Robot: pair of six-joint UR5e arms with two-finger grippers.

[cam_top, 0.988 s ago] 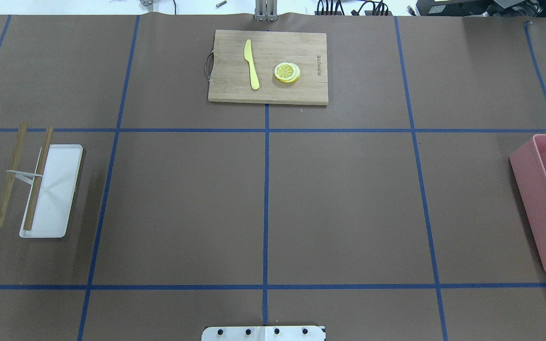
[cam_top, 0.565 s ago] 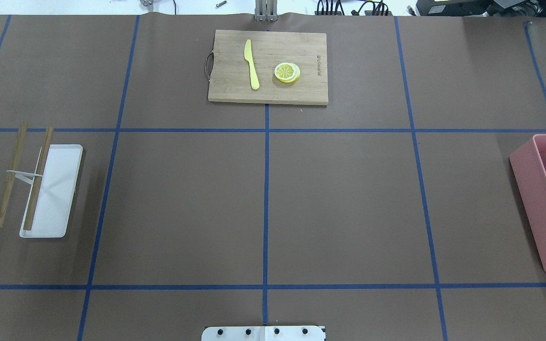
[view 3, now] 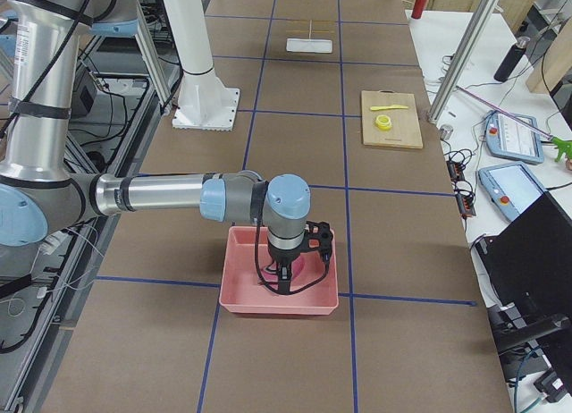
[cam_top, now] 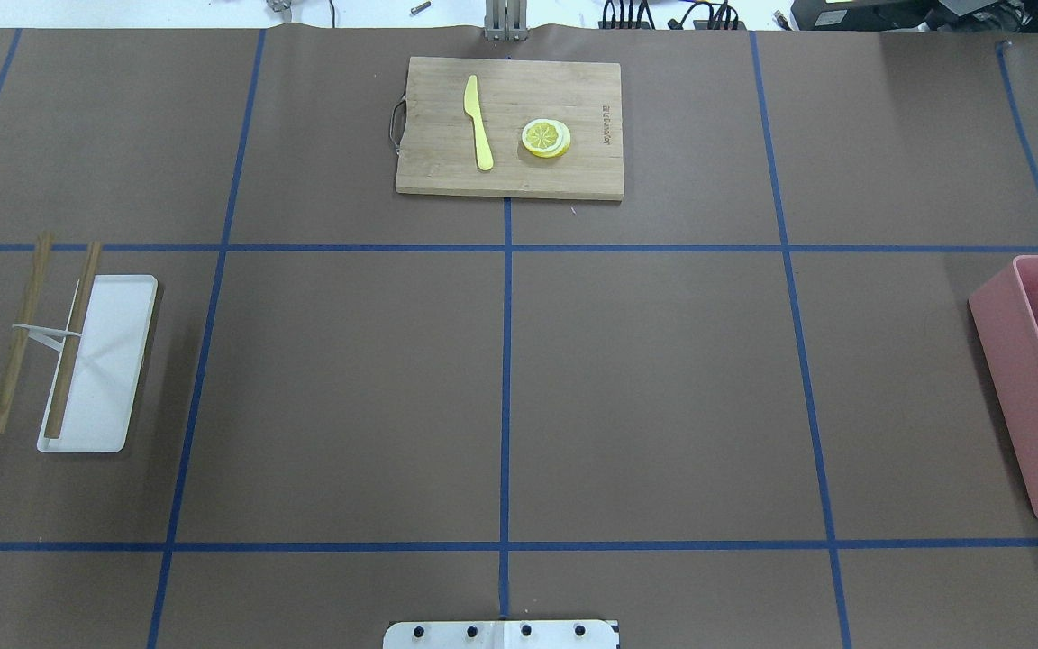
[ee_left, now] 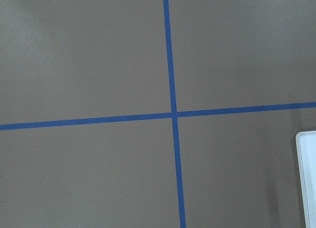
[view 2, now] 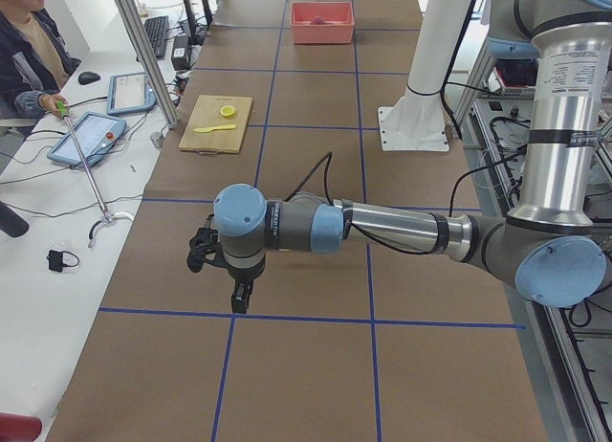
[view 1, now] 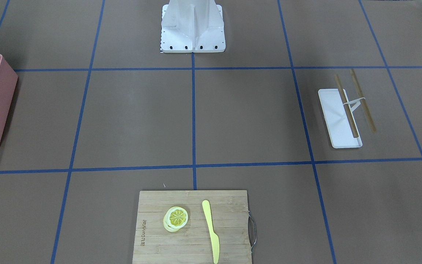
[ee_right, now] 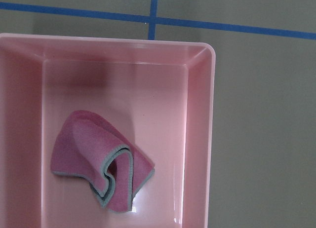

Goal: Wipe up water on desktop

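Overhead exterior shows the brown table (cam_top: 663,388) filling the view, marked into rectangles by blue tape lines (cam_top: 505,388). At its far edge lies one bamboo cutting board (cam_top: 438,171) with one metal handle on its left end. On the board are one yellow knife (cam_top: 479,126) and, just beside it, one small stack of lemon slices (cam_top: 546,138); how many slices cannot be told.

On the robot's left sits one white tray (cam_top: 109,379). Two wooden sticks (cam_top: 71,361) are held up there on one white post. Both sticks are clear of the tray and the table.

On the robot's right stands one pink bin (cam_top: 1019,397), cut by the frame edge. The right wrist view looks into it, where one pink cloth (ee_right: 98,159) with a grey hem lies crumpled on the floor of the bin.

The left arm (view 2: 382,227) reaches out well above bare table near a tape line, left jaws pointing down. The right arm (view 3: 161,194) holds the right jaws down over the bin. Whether either pair of jaws is apart or together cannot be told from these side views.
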